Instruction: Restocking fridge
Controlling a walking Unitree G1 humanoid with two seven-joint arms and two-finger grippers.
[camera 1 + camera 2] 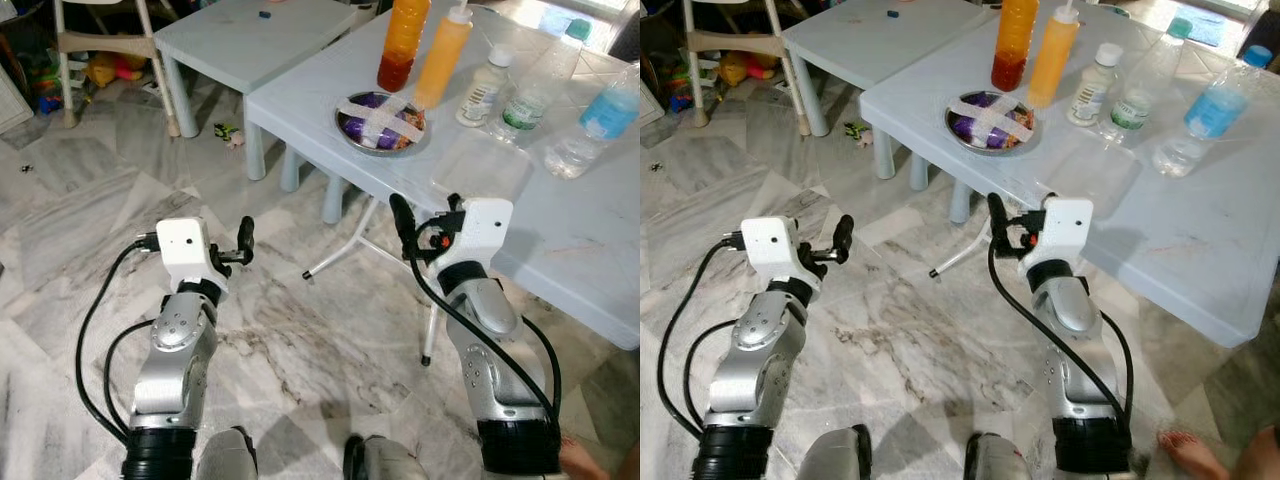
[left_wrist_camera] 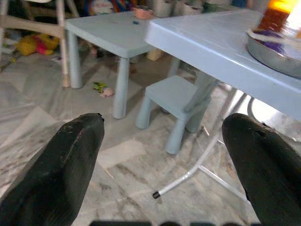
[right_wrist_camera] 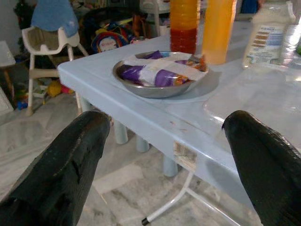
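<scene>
Both claws are spread wide and hold nothing, poised short of the worktop [image 1: 560,240] for a first pick: left claw [image 1: 243,243] over the floor, right claw [image 1: 402,222] at its edge. At the right claw's 12 o'clock sits one foil-taped dish [image 1: 381,122]; beyond, two sauce bottles [image 1: 440,55] and one white and two clear bottles [image 1: 535,85].

- No text, brand or number can be read anywhere.
- The white bottle [image 3: 269,35] on the table carries a label with printed lines, too blurred to read.
- The water bottle [image 1: 536,85] has a green label, too small to read.
</scene>
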